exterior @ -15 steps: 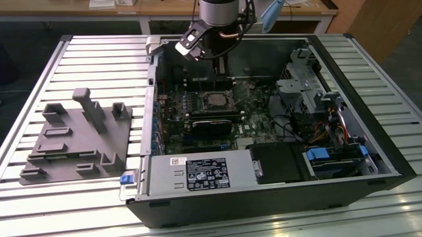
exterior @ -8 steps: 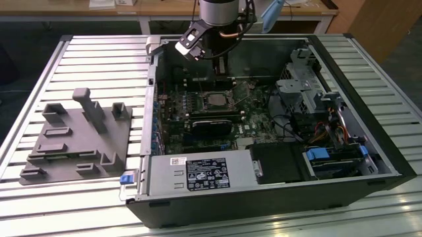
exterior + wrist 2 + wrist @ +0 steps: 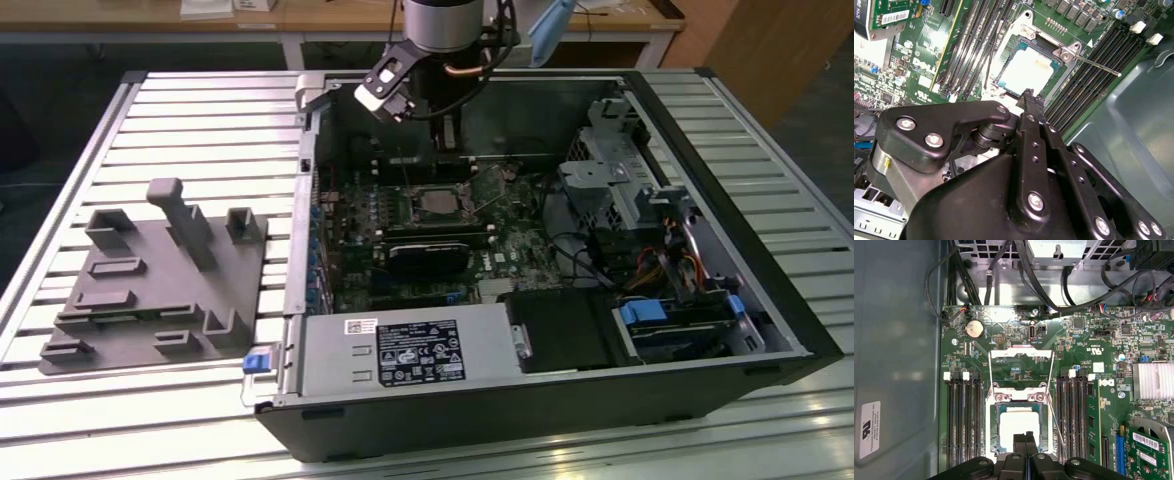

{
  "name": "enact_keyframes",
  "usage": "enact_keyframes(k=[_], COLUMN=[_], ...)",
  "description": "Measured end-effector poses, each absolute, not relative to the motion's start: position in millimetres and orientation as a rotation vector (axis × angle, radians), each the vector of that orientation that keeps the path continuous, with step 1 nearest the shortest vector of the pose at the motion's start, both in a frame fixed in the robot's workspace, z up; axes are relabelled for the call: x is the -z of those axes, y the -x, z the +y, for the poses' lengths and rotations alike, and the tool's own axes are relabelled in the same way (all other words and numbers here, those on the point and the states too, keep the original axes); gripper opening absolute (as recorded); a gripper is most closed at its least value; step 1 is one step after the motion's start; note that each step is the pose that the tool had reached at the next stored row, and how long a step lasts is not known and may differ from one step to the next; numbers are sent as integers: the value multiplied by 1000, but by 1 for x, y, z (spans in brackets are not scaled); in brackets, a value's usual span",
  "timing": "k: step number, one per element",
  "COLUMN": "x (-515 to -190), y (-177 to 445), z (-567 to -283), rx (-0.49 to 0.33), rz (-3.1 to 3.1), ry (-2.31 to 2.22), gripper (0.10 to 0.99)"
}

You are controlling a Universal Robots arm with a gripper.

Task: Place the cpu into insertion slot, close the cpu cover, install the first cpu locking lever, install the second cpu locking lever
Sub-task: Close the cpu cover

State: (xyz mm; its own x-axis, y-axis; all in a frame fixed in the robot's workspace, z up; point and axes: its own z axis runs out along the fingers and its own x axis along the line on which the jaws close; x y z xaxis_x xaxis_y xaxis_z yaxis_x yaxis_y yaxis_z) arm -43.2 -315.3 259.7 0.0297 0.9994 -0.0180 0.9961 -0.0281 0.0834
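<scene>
Now we see the gripper closed, holding nothing, over the cpu in the insertion slot; cpu cover open beyond, memory slots flanking.

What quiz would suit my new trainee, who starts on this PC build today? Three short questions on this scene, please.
1. True or false: the cpu lies in the insertion slot.
2. The cpu cover is: A) shut over the chip; B) folded open beside the socket; C) held in the pincer.
3. Fill in: the pincer is ____ (open or shut).

Key: 1 true; 2 B; 3 shut.
</scene>
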Motion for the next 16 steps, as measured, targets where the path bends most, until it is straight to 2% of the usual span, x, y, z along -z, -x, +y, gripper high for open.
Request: enact_keyframes(k=[16], x=[-268], y=[35], z=[-315], rx=[-70], rz=[2138], ry=[-2201], gripper=[106])
